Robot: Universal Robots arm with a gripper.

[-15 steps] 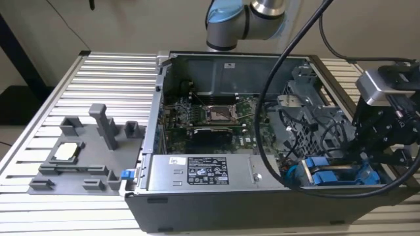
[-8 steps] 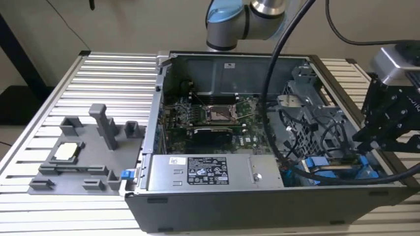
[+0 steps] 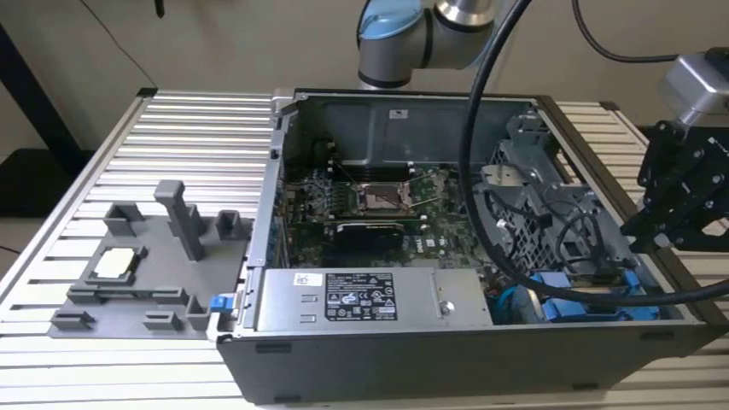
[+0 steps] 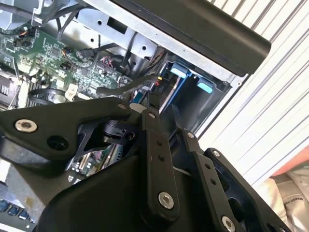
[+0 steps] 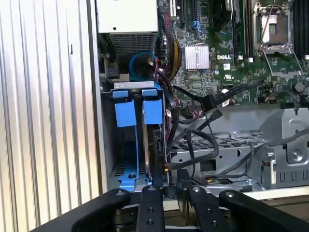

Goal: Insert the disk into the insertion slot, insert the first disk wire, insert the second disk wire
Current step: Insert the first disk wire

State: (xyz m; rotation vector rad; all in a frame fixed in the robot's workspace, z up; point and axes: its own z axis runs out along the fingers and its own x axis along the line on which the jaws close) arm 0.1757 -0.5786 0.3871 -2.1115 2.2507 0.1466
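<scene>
Disk (image 5: 157,145) sits on edge inside insertion slot (image 5: 108,145), blue carrier showing, in a corner of the computer case (image 3: 456,363). Hand (image 5: 170,189) hovers just beside it, near black cables (image 5: 203,140). Its grip cannot be told.

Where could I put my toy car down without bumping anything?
The ribbed table is bare behind the grey fixture, up to the computer case's wall. Another bare strip lies in front of the fixture. Inside the case is crowded, most by the insertion slot, where cables tangle and the gripper hangs close.
</scene>
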